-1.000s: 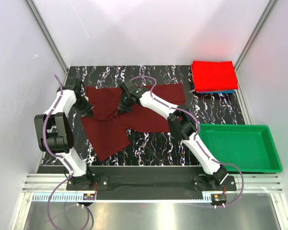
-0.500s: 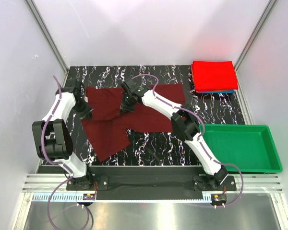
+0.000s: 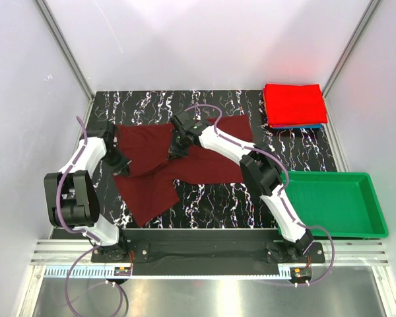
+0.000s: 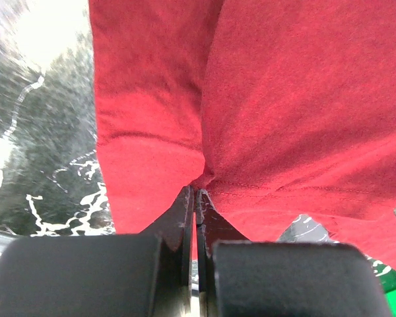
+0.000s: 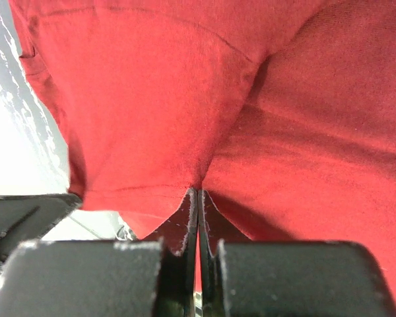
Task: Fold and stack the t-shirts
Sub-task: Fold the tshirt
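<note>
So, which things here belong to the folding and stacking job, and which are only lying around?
Belong to the job:
dark maroon cloth t-shirt, pinched by the left gripper and the right gripper
folded bright red cloth t-shirt
thin blue cloth edge under the red one

Just lying about:
green plastic tray
black marbled table, only the work surface

My overhead camera looks steeply down from above and behind the rig, far enough back to take in the whole table (image 3: pixel 211 198), with its near edge in the lower third of the frame. My left wrist camera sits very close, looking along the left gripper (image 4: pixel 195 193) at bottom centre; the maroon t-shirt (image 4: pixel 284 99) fills most of the frame. My right wrist camera does likewise over the right gripper (image 5: pixel 197 193). All three views share that shirt. The overhead and left wrist views also share the green tray (image 3: pixel 330 205).
</note>
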